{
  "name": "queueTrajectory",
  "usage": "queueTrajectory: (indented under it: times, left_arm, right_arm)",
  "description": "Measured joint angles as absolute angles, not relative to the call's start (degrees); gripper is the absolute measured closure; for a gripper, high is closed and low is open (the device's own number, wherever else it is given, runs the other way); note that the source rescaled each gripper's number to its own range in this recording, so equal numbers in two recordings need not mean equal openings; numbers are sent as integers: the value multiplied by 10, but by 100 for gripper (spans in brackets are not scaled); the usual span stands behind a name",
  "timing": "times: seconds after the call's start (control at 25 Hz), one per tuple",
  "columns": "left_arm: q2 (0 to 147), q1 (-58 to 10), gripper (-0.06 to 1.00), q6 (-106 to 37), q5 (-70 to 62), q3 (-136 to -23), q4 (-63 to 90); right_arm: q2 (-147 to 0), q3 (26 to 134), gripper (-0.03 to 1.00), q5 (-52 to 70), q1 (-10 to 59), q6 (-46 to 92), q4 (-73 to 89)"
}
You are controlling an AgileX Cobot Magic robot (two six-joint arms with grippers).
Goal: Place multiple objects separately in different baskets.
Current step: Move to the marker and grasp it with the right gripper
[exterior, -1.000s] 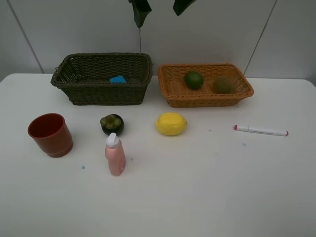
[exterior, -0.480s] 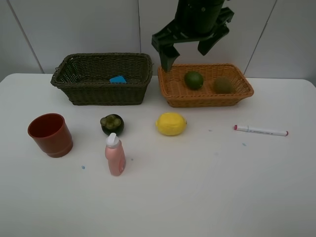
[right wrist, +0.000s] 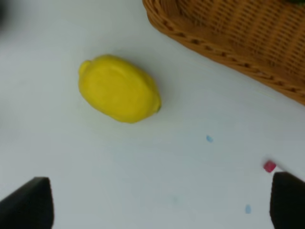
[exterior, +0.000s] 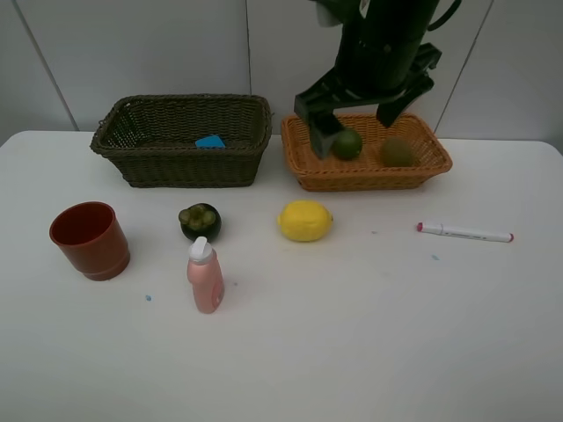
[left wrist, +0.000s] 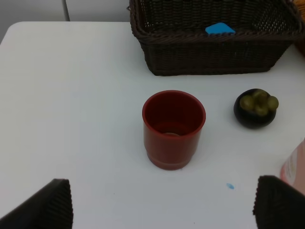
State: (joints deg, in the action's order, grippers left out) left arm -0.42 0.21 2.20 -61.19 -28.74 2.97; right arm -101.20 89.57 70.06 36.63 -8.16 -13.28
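From the high view, the lime (exterior: 347, 143) and kiwi (exterior: 398, 151) lie in the orange basket (exterior: 369, 181) and the eraser (exterior: 210, 141) in the dark basket (exterior: 180, 101), both at the tabletop's far edge. The lemon (exterior: 305, 220), mangosteen (exterior: 200, 221), bottle (exterior: 205, 277), cup (exterior: 88, 239) and marker (exterior: 464, 233) are not yet sorted, so the job looks partway done. The right hand (exterior: 356, 127) hangs wide open and empty above the orange basket. The marker, on the right of the tabletop, seems its likely target. In the left wrist view, the left hand (left wrist: 162, 210) stands wide, holding nothing, short of the cup near the left edge. In the right wrist view, the lemon lies ahead of the spread fingers (right wrist: 28, 202), untouched. The next move calls for swinging right to the marker and lowering over it.
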Motion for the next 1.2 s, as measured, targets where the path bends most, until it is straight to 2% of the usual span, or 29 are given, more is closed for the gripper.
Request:
queueTrajectory:
  times: [0.36,0.64,1.0,1.2]
  left_arm:
    - [-4,2,-3,22,-612,-287,30]
    - [-4,2,-3,22,-612,-287,30]
    - [-4,2,-3,22,-612,-287,30]
    - [-4,2,-3,22,-612,-287,30]
  right_arm:
    - [-952,767,-3,670,297,-73,-134]
    - [-934,683,-3,597,243,-3,-139]
    - [-933,613,-3,492,179,128,-142]
    - [-933,600,-3,481,147,163,-152]
